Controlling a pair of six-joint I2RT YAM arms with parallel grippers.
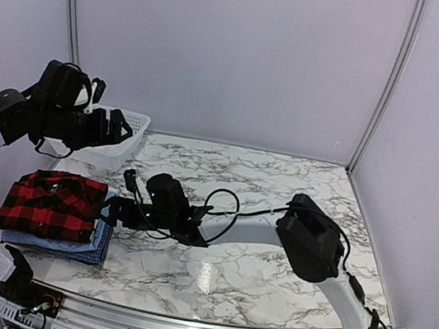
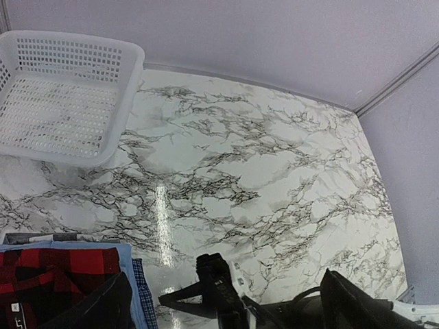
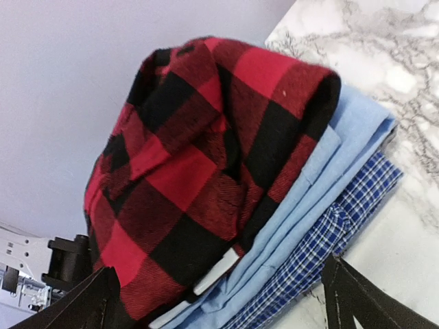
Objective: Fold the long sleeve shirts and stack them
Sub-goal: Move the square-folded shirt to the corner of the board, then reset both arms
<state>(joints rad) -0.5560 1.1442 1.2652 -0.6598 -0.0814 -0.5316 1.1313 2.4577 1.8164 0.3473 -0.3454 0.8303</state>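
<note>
The long sleeve shirts lie folded in one stack at the table's left: a red-and-black plaid shirt on top, a light blue shirt under it, and a blue checked shirt at the bottom. My right gripper reaches across to the stack's right edge. In the right wrist view it stands open, its fingers either side of the plaid, light blue and checked layers, gripping none. My left gripper hangs open and empty, high over the table in front of the basket; its wrist view shows my right gripper and table between its fingers.
A white mesh basket, also, sits at the back left of the marble table. The right arm stretches low across the table's middle. Walls close the back and the right side.
</note>
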